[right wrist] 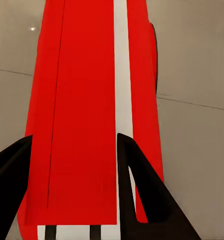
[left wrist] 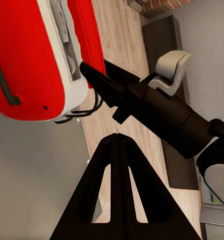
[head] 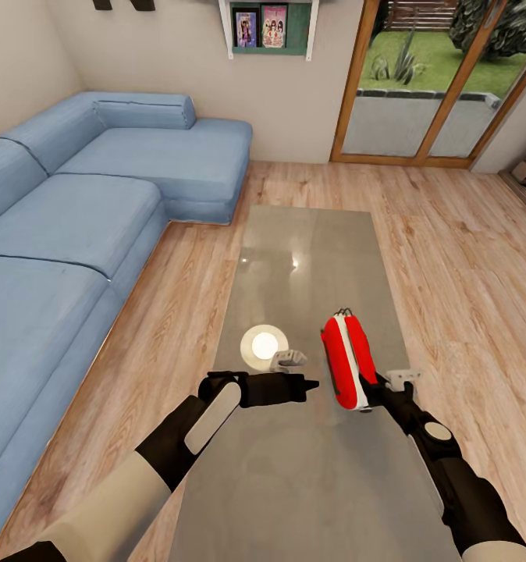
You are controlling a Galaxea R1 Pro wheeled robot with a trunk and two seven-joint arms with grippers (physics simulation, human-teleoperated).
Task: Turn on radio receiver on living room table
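A: Radio receiver (head: 347, 361)? 
B: Over table (head: 310, 234), clamped between right gripper (head: 370, 388) fingers.
A: Left gripper (head: 310, 384)? 
B: Fingers pressed together, nothing held, just beside the radio's end.

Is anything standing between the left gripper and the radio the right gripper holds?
Nothing visible does. The left gripper, fingers together, points at the radio receiver, which the right gripper straddles above the table. The gap between them looks open.
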